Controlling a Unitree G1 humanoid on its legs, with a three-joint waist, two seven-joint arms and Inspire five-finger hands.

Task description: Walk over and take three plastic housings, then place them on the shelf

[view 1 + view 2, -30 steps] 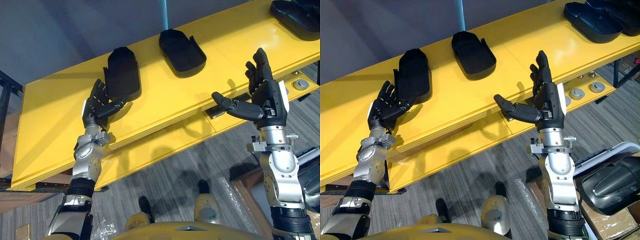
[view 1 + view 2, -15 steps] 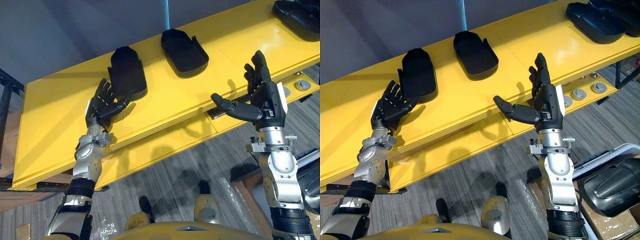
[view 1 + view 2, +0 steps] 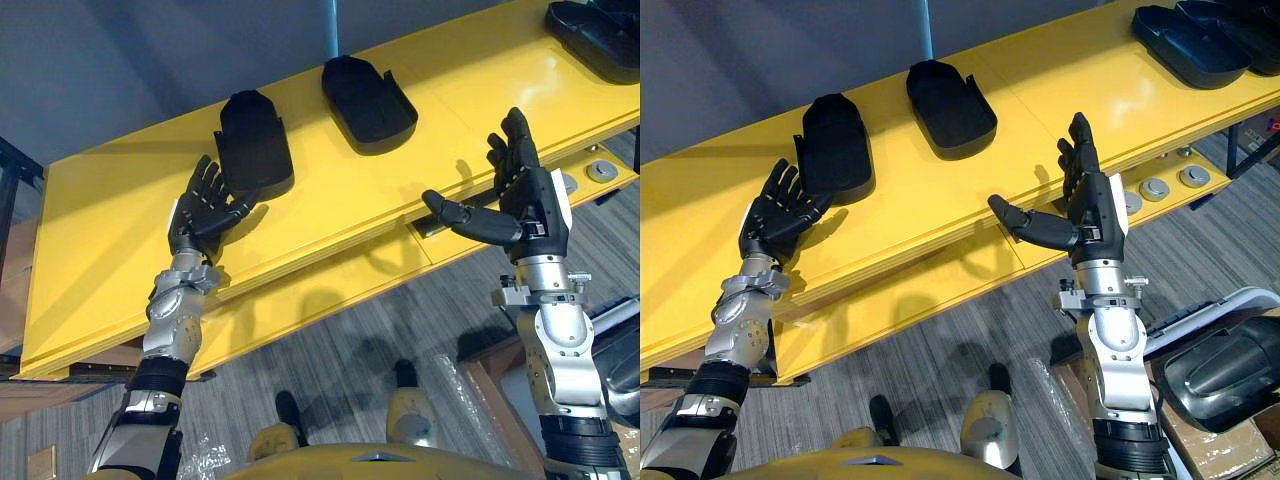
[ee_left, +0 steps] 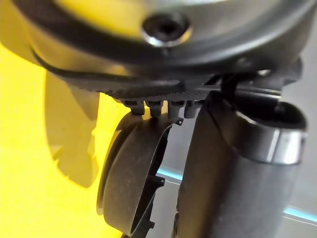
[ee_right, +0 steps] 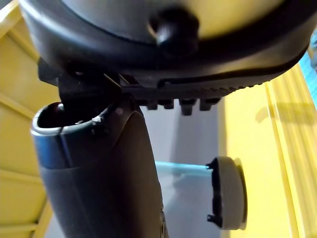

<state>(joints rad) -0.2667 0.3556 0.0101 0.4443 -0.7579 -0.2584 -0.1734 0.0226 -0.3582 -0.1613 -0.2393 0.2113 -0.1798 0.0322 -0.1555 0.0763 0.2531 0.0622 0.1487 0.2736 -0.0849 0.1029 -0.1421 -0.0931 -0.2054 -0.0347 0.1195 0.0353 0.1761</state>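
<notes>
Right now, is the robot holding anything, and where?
Nothing is held. The left hand is open beside a black housing on the yellow shelf; the right hand is open too.

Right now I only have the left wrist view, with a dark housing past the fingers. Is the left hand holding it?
Observer: No. The left hand is open, fingers spread, at the near end of the left housing on the yellow surface.
Operator: Any other housing close by?
Observer: A second housing lies to its right on that surface.
Operator: And the right hand?
Observer: The right hand is open and empty, raised near the surface's front edge.
</notes>
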